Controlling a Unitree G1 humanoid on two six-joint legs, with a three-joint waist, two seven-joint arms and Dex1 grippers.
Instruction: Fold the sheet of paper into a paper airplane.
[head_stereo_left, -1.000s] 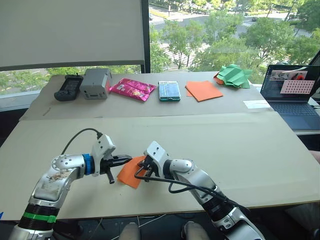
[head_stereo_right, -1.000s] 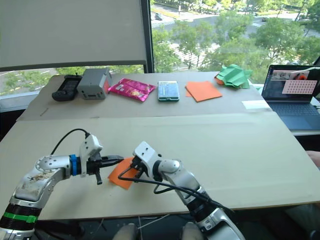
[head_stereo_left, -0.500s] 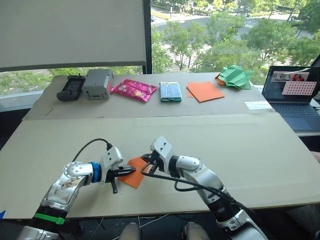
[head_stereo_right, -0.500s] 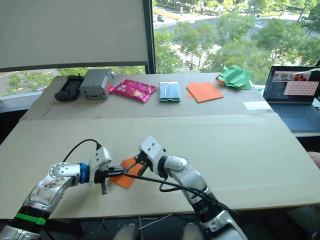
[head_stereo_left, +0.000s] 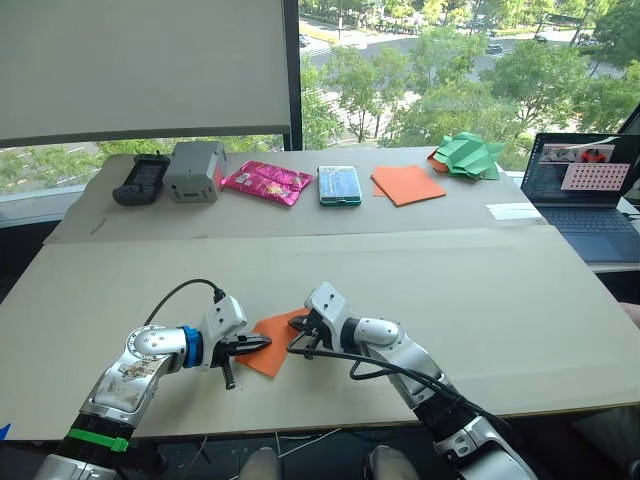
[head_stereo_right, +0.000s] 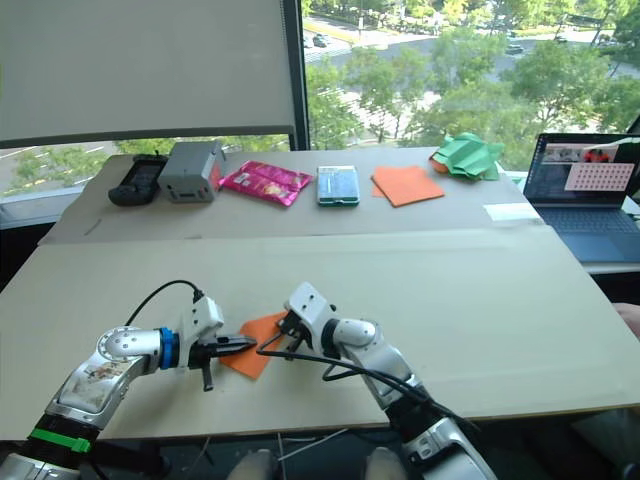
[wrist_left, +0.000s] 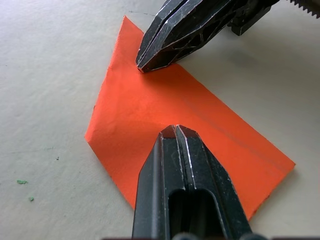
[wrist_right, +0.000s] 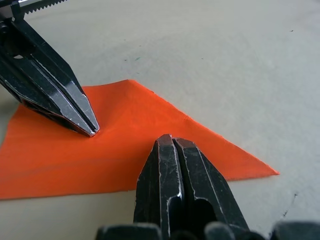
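The sheet of paper (head_stereo_left: 279, 353) lies flat on the near table, folded into a bright orange wedge with a crease line (wrist_left: 235, 137). My left gripper (head_stereo_left: 263, 343) is shut and comes in from the left, its tip resting on the paper's middle (wrist_left: 175, 131). My right gripper (head_stereo_left: 298, 334) is also shut, its tip (wrist_right: 171, 140) pressing on the paper near its far right edge. The two tips sit a short way apart on the sheet, and neither holds it between its fingers.
On the back table stand a black device (head_stereo_left: 137, 178), a grey box (head_stereo_left: 194, 169), a pink packet (head_stereo_left: 265, 181), a teal packet (head_stereo_left: 339, 184), smooth orange sheets (head_stereo_left: 408, 183) and a green paper shape (head_stereo_left: 466, 153). A laptop (head_stereo_left: 588, 195) is at the right.
My left gripper has come down onto the paper. My right gripper has come down onto the sheet's right part, and the paper now lies flatter.
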